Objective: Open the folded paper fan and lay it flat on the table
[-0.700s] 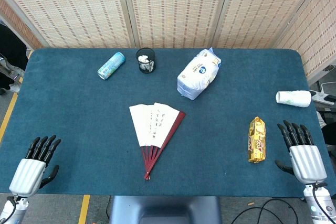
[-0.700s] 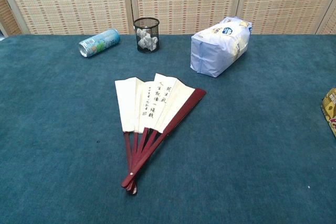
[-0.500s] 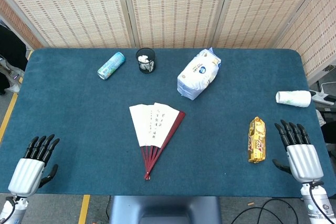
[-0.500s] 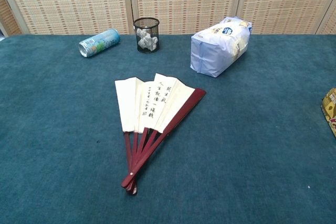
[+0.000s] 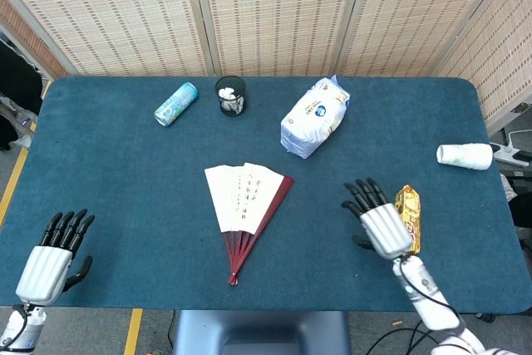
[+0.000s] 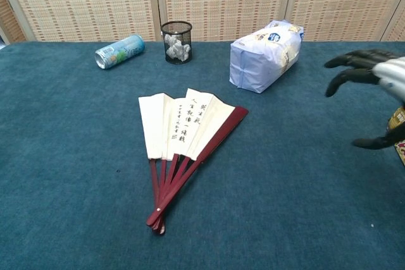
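Note:
The paper fan (image 5: 243,201) lies partly spread on the blue table, white leaves toward the back and dark red ribs meeting at a pivot near the front; the chest view shows the fan (image 6: 183,134) the same way. My right hand (image 5: 378,220) hovers open to the right of the fan, fingers apart, holding nothing, and it enters the chest view at the right edge as the right hand (image 6: 373,83). My left hand (image 5: 54,253) hovers open at the table's front left corner, far from the fan.
A can (image 5: 175,104) lies at the back left beside a black mesh cup (image 5: 231,95). A white-blue packet (image 5: 314,116) sits behind the fan. A yellow snack bar (image 5: 407,219) lies just right of my right hand, and a white roll (image 5: 465,155) is by the right edge.
My right hand has swept left from the table's front right corner to beside the snack bar, closer to the fan. The fan and my left hand have stayed put.

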{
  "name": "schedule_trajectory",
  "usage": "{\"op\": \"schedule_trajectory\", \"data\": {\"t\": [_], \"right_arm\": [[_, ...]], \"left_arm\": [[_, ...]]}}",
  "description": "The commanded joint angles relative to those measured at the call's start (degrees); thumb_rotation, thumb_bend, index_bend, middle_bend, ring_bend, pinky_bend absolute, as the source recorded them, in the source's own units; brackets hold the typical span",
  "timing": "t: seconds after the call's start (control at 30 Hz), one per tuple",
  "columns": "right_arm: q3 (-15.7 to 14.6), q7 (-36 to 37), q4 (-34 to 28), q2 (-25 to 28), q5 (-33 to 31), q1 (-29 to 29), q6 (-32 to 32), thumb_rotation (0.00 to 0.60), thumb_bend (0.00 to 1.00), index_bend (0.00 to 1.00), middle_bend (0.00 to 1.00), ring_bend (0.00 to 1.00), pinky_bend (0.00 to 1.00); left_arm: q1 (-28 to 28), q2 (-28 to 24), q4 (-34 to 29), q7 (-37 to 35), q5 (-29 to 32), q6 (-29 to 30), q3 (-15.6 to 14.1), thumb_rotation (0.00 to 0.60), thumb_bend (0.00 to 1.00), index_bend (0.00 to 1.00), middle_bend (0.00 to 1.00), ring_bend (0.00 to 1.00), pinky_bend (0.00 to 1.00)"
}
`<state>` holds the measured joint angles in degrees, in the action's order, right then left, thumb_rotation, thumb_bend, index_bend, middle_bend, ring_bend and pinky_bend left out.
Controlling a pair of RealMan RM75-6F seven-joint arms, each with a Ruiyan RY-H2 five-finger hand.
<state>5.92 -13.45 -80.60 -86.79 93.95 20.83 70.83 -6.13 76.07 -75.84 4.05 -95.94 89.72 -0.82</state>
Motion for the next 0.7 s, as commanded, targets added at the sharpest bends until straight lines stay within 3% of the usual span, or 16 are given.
{"op": "schedule_trajectory", "data": {"t": [0.03,0.27,0.7], "right_arm": [[2.54,-0.77,8.78,-10.01,1.14,7.11,-4.76,0.6,0.07,0.41,0.09,0.0,0.0],[3.07,3.02,20.95,-21.81,0.78,13.93,-8.38,0.6,0.08,0.44,0.09,0.0,0.0],[4.45,4.34,33.15,-31.97,-1.64,21.86,-11.91,0.6,0.21,0.45,0.09,0.0,0.0]], "left_arm": [[-0.18,1.93,2.69,1.8,-0.75,1.2,0.44,0.6,0.43,0.03,0.0,0.0,0.07],[-0.16,2.19,3.53,1.02,0.77,0.28,0.59,0.6,0.43,0.03,0.0,0.0,0.07],[-0.2,1.84,3.44,0.45,1.71,0.55,1.01,0.6,0.43,0.03,0.0,0.0,0.07]]}}
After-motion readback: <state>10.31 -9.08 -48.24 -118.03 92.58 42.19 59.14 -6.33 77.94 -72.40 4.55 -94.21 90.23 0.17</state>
